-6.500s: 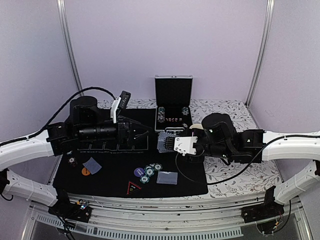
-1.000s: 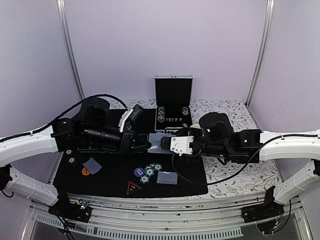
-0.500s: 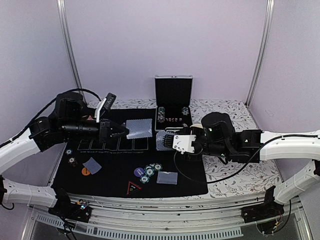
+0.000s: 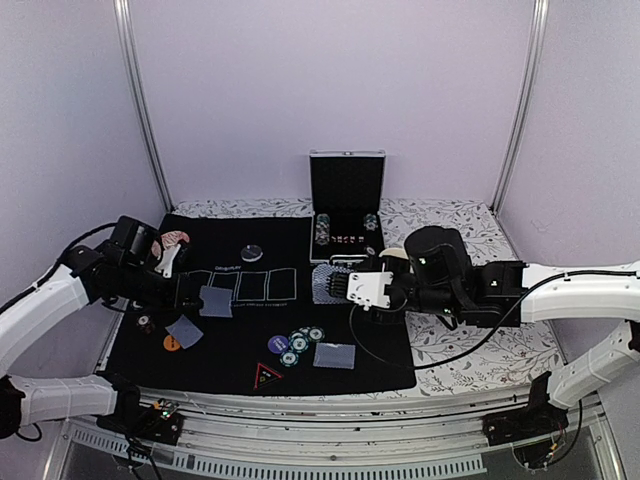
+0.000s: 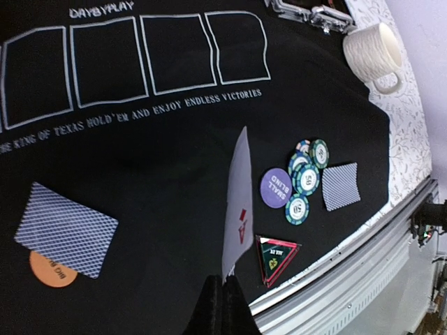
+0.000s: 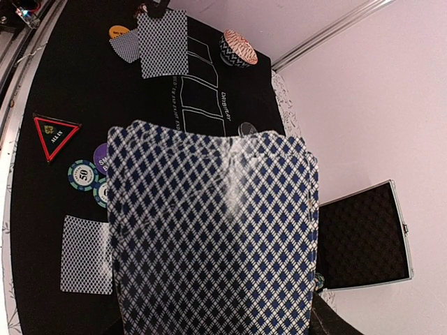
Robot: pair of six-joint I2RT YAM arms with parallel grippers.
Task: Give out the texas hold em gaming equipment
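A black felt mat printed with white card outlines and "DAYBYPLAY" fills the lower centre of the top view. It lies on a floral-patterned tablecloth. An open aluminium case stands at the mat's far edge, lid upright. In the left wrist view, a cream ribbed mug sits upper right, by the mat's edge.

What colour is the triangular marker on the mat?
Triangular marker: black, red border; left wrist view.
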